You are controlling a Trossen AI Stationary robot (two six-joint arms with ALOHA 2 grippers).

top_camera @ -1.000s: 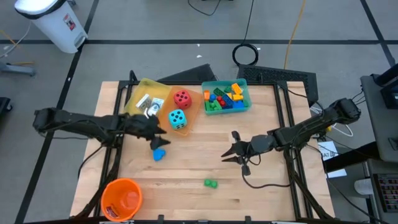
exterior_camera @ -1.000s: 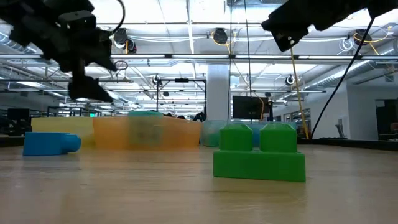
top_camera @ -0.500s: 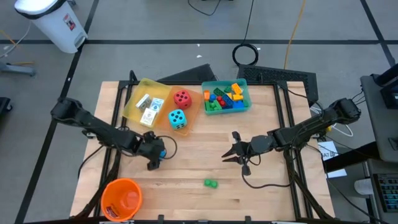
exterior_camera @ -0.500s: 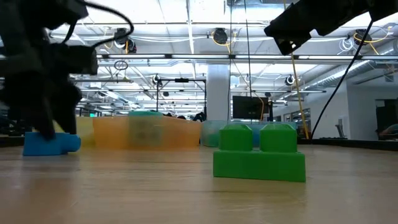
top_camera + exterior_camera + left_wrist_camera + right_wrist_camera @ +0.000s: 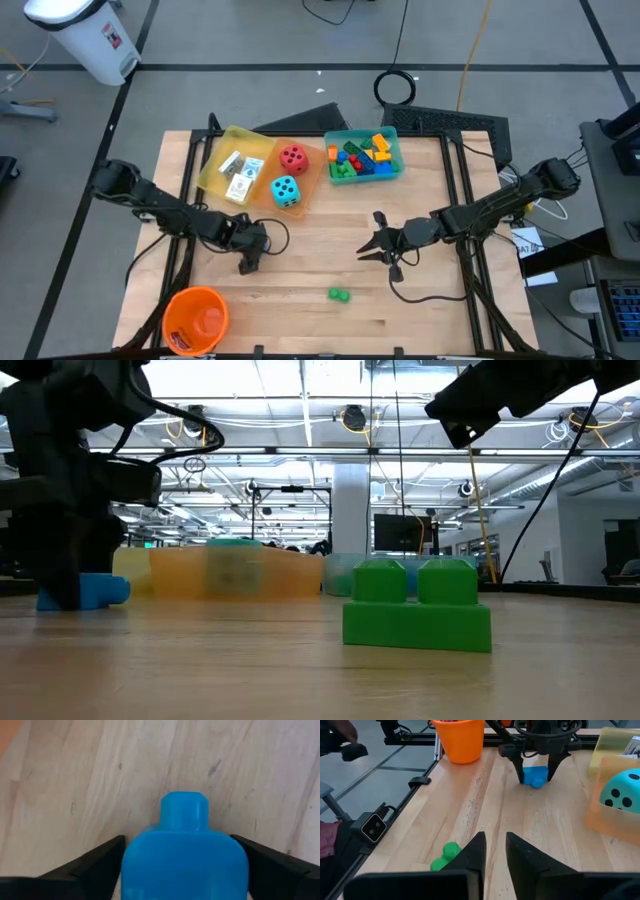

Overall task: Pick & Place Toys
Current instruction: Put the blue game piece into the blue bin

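Left pincer (image 5: 248, 258), fingers apart, is straddling one blue brick (image 5: 88, 590) lying at centre-left of the wooden bench (image 5: 300, 300). Right pincer (image 5: 372, 247), fingers together, is waiting mid-right. One green brick (image 5: 339, 295) is lying lower centre; two dice (image 5: 290, 173) are sitting in trays.

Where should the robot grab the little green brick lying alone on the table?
Probably from straight above, closing on the two long flat sides of the green brick. It sits upright on the table with its two studs up and nothing beside it, so the sides are free. The studs are round and would slip. The right tool, shut now, is nearer than the left tool, which straddles the blue brick.
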